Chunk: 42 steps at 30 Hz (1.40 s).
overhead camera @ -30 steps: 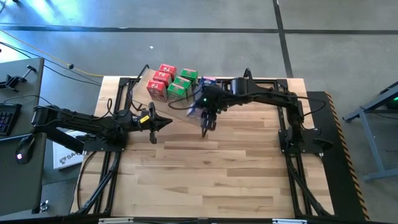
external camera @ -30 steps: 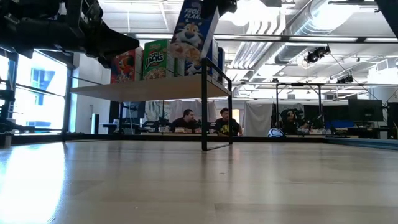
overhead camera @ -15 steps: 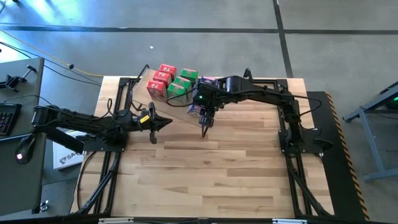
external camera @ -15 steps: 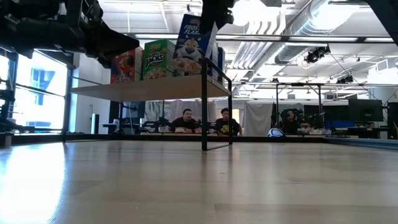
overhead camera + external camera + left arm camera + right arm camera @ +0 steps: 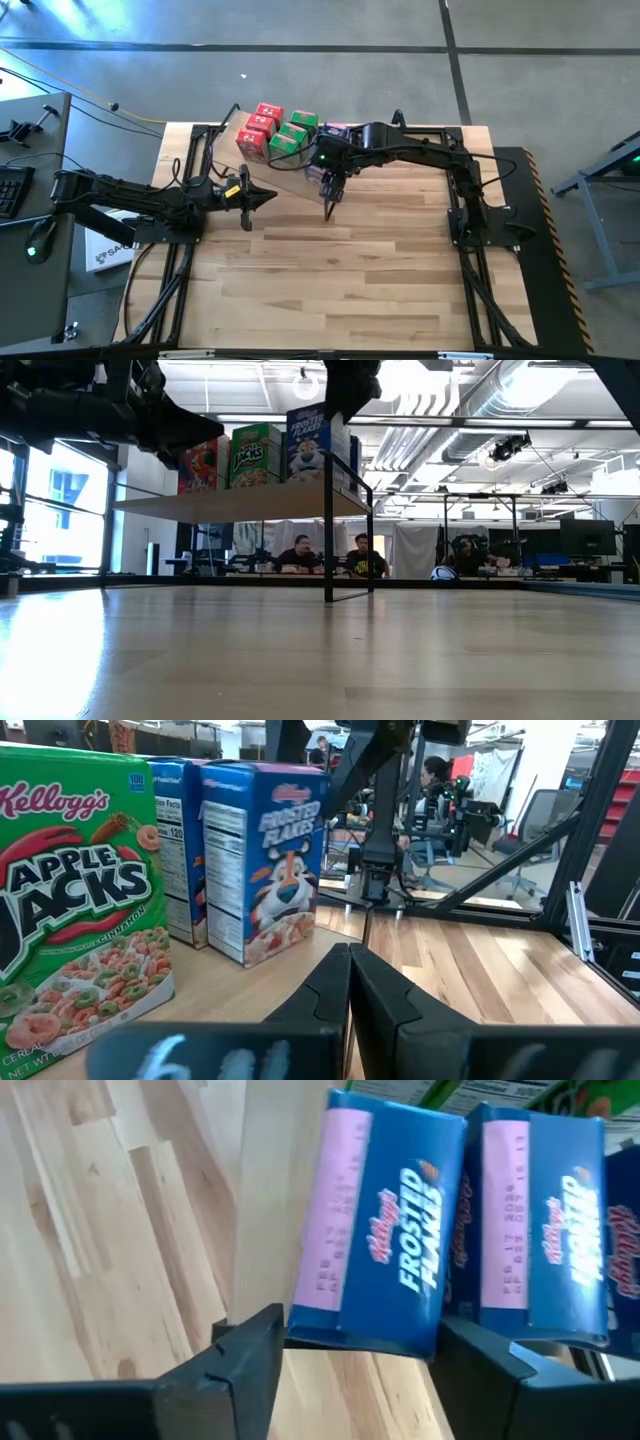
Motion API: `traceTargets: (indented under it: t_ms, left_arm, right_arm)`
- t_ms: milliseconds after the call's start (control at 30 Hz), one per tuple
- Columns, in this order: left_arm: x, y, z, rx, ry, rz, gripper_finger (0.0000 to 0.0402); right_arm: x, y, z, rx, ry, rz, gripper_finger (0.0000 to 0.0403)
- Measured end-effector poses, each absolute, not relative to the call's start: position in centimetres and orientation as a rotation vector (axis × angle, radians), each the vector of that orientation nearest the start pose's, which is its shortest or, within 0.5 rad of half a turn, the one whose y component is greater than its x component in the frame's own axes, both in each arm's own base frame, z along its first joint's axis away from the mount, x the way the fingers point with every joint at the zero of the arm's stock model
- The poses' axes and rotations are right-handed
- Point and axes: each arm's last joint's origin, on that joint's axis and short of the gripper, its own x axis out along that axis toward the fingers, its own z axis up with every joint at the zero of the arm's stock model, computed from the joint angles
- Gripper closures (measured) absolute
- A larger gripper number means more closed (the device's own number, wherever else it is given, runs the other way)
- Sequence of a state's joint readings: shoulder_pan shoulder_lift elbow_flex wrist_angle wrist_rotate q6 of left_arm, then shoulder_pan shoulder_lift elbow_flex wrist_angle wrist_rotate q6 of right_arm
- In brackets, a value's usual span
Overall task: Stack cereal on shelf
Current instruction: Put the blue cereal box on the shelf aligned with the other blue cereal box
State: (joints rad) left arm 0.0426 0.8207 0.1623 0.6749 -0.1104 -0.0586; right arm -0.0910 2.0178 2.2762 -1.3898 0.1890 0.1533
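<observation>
The plywood shelf [image 5: 230,502] stands raised at the table's far left [image 5: 262,165]. Red boxes [image 5: 260,128] and green boxes [image 5: 292,135] stand on it. My right gripper [image 5: 325,178] is above the shelf's right end, opening around a blue Frosted Flakes box [image 5: 380,1240]. That box stands beside a green box [image 5: 253,455] in the low view [image 5: 308,445]. Another blue box [image 5: 540,1230] stands just behind it. My left gripper [image 5: 268,196] is shut and empty, level, near the shelf's front edge [image 5: 350,970]. My right gripper is letting go of the blue box between its two fingers, one on each side of the box's upper end [image 5: 300,1315]. The fingers come from above, pointing down. The box stands upright with its bottom on the shelf board [image 5: 340,1390].
The shelf's black metal frame end [image 5: 328,530] stands at its right, close to the blue boxes. The slatted tabletop [image 5: 380,260] lies open in front of and to the right of the shelf. People sit in the room beyond the table [image 5: 330,555].
My right gripper has gone down and a little toward the table's left with the blue box. The box was tilted and clear of the shelf; it now stands upright on the board next to the green box.
</observation>
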Motion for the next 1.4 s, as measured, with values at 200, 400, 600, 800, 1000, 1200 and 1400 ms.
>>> traceTargets:
  t_ms: [200,400,600,800,1000,1200,1400]
  left_arm:
    - [16.7,1.0,19.6,-0.059,-0.022,0.142,0.0401]
    - [16.7,1.0,19.6,-0.059,-0.023,0.139,0.0401]
    - [16.7,1.0,19.6,-0.059,-0.023,0.137,0.0401]
    - [16.7,1.0,19.6,-0.059,-0.023,0.138,0.0401]
    - [16.7,1.0,19.6,-0.059,-0.022,0.137,0.0401]
    - [16.7,1.0,19.6,-0.060,-0.021,0.137,0.0401]
    - [16.7,1.0,19.6,-0.060,-0.021,0.138,0.0401]
  right_arm:
    - [39.4,-4.2,37.5,0.086,1.104,-0.374,0.0179]
    - [39.1,-2.6,39.1,0.039,1.060,-0.373,0.0178]
    - [36.6,-0.5,40.9,0.017,1.066,-0.409,0.0184]
    - [36.4,0.9,40.1,-0.009,1.112,-0.451,0.0252]
    - [37.8,0.9,36.5,-0.026,1.175,-0.440,0.0357]
    - [39.1,0.5,33.4,-0.034,1.163,-0.445,0.0389]
    - [39.7,-1.0,31.8,-0.032,1.136,-0.525,0.0396]
